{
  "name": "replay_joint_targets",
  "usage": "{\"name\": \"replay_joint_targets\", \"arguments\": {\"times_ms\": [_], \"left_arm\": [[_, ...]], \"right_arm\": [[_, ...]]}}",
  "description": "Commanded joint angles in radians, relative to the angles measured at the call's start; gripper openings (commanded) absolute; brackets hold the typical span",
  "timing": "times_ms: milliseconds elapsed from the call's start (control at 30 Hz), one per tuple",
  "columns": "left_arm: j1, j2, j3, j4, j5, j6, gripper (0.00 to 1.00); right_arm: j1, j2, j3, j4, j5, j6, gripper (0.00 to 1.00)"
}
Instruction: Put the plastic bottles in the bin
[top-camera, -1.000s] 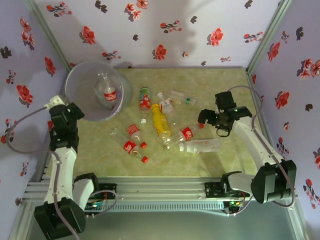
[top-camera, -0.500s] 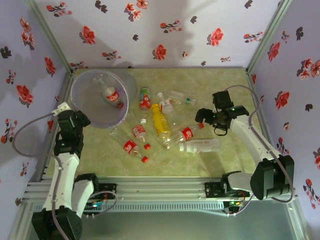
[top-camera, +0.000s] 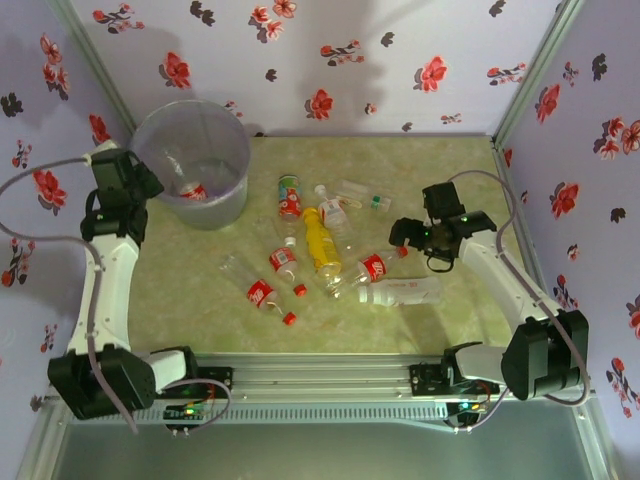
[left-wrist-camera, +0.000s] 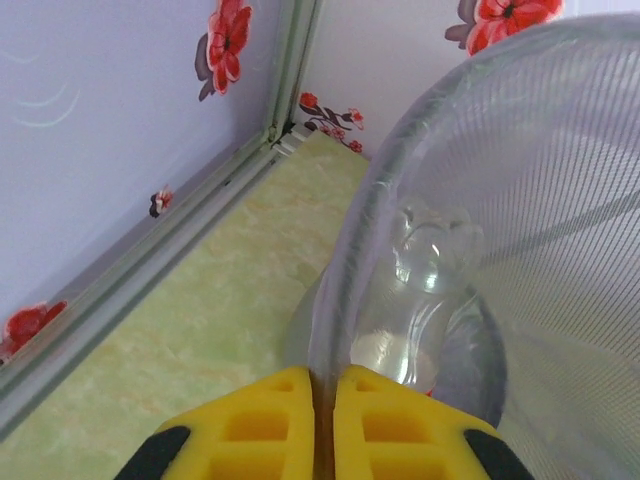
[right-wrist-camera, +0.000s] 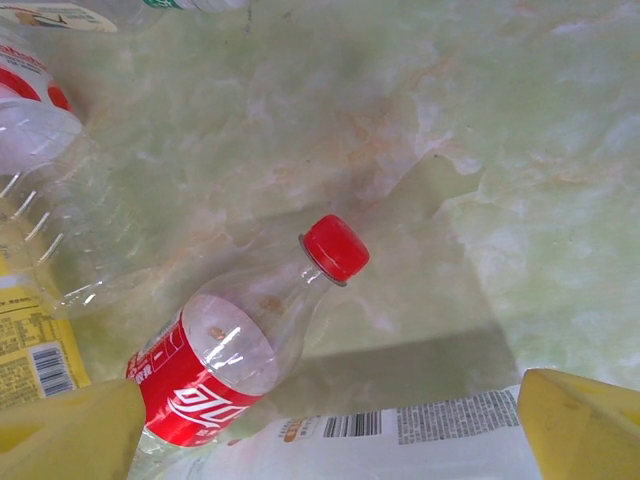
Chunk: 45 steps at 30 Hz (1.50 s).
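Judging progress, we'd say early days: the bin (top-camera: 244, 150) stands upright in the far-left corner of the worktop (top-camera: 180, 300), w/ at least one clear bottle (left-wrist-camera: 430, 260) inside, its red label just showing thru the wall from above; we can't tell if more lie beneath. Roughly nine plastic bottles (top-camera: 283, 262) are left, strewn mid-worktop betw. the arms, incl. the yellow one (top-camera: 320, 240) and a big clear one (top-camera: 400, 290) w/ a white label. The left fingers (left-wrist-camera: 265, 430) are together, clamped on the bin's rim at its left side. The right fingers (right-wrist-camera: 70, 430) stand wide apart, holding nothing, hovering just over a red-capped bottle (right-wrist-camera: 240, 350) lying on its side, the white bottle beside it prob. the next pick in our view. Surface is a pale green-yellow marble look, flat & matte. Room: a box of lilac walls (top-camera: 400, 100) w/ red & dark flowers, metal corner posts, and an aluminium rail (top-camera: 330, 368) along the near edge
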<state>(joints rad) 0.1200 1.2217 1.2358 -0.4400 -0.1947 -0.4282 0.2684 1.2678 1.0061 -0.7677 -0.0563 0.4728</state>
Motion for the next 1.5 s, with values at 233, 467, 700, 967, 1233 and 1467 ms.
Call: {"name": "replay_joint_targets", "arguments": {"times_ms": [233, 467, 700, 967, 1233, 1467], "left_arm": [[0.082, 0.214, 0.229, -0.069, 0.085, 0.04, 0.0], [0.11, 0.255, 0.245, -0.062, 0.119, 0.04, 0.14], [0.11, 0.278, 0.285, -0.083, 0.131, 0.076, 0.34], [0.109, 0.284, 0.391, -0.147, 0.164, 0.142, 0.81], [0.097, 0.238, 0.547, -0.291, 0.166, 0.245, 1.0], [-0.062, 0.126, 0.51, -0.339, 0.152, 0.279, 1.0]], "right_arm": [[0.011, 0.001, 0.018, 0.004, 0.029, -0.078, 0.97], [0.011, 0.116, 0.142, 0.054, -0.029, -0.238, 0.97], [0.029, 0.111, 0.2, -0.203, 0.093, 0.018, 0.89], [0.046, -0.141, 0.002, -0.339, 0.155, 0.333, 0.99], [0.039, -0.308, -0.247, -0.234, 0.158, 0.581, 0.99], [0.041, -0.372, -0.424, -0.058, 0.124, 0.765, 0.97]]}}
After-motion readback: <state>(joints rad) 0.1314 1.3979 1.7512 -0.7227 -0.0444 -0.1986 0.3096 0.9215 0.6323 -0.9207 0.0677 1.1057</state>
